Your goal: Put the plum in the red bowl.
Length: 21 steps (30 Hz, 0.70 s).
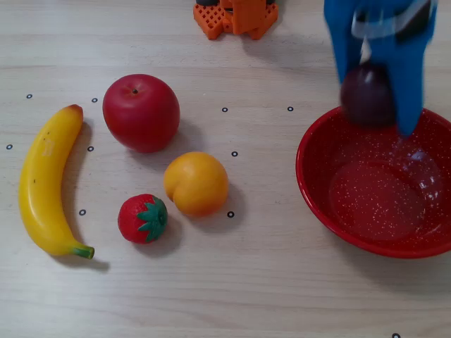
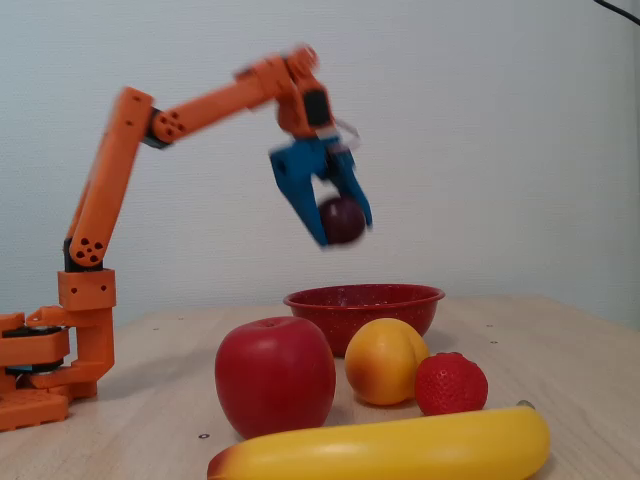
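The dark purple plum (image 1: pixel 366 96) (image 2: pixel 343 220) is held between the blue fingers of my gripper (image 1: pixel 377 98) (image 2: pixel 340 222), high in the air. In both fixed views it hangs above the far rim of the red speckled bowl (image 1: pixel 380 204) (image 2: pixel 365 305). The gripper is shut on the plum. The bowl stands at the right of the table in a fixed view from above and is empty inside.
A red apple (image 1: pixel 141 113), an orange fruit (image 1: pixel 196 183), a strawberry (image 1: pixel 142 218) and a banana (image 1: pixel 46 179) lie to the left of the bowl. The orange arm base (image 1: pixel 236 15) stands at the table's far edge.
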Each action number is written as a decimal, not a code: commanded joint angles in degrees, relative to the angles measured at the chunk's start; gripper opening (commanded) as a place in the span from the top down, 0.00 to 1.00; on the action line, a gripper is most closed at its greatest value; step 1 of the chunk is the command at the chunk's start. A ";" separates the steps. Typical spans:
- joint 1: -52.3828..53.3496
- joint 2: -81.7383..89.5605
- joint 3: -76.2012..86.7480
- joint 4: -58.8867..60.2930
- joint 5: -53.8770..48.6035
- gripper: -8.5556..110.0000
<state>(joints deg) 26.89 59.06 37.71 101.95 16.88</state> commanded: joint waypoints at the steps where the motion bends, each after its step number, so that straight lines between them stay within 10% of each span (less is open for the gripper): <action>1: 0.53 -1.23 -4.75 -2.29 -0.79 0.93; 9: -0.70 -12.13 -8.88 -3.96 3.78 0.55; 21: -0.09 -2.90 -6.77 -5.89 1.49 0.63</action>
<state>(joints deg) 26.63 44.38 33.05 97.56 19.51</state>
